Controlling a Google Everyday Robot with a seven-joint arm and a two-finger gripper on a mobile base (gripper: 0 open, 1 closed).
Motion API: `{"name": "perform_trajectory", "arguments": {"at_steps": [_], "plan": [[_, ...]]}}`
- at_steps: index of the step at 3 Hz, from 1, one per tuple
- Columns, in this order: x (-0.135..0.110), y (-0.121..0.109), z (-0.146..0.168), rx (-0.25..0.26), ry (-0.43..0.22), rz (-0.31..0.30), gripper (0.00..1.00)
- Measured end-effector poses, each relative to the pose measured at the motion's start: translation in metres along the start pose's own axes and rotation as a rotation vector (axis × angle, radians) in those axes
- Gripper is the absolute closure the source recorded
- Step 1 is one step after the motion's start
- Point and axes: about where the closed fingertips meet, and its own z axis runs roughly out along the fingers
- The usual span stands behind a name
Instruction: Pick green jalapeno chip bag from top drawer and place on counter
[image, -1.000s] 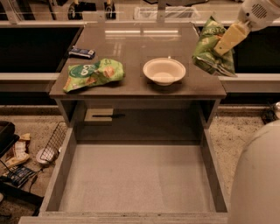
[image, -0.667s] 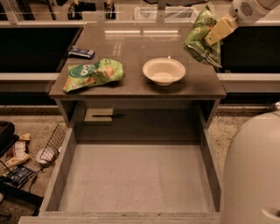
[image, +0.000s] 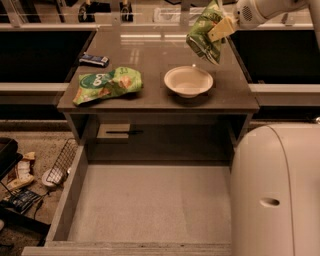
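Note:
My gripper (image: 221, 29) is at the top right, above the back right part of the counter (image: 150, 55). It is shut on the green jalapeno chip bag (image: 204, 36), which hangs crumpled in the air above and just behind the white bowl. The top drawer (image: 150, 200) is pulled wide open below the counter, and its pale bottom is bare.
A white bowl (image: 188, 81) sits on the counter's right half. A flatter light-green bag (image: 107, 85) lies on the left half, with a small dark packet (image: 94, 59) behind it. My white robot body (image: 277, 190) fills the lower right. Clutter and a wire basket (image: 62, 162) lie on the floor at left.
My gripper has carried the chip bag leftward, from beyond the counter's right edge to over the counter behind the bowl.

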Motion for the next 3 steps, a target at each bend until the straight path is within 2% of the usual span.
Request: {"name": "perform_trajectory", "arguments": {"at_steps": [1, 2, 3], "plan": [[-0.017, -0.001, 0.057, -0.003, -0.036, 0.038, 1.0], [-0.023, -0.005, 0.102, 0.019, -0.044, 0.082, 1.0], [-0.023, -0.017, 0.127, 0.064, -0.055, 0.162, 1.0]]}}
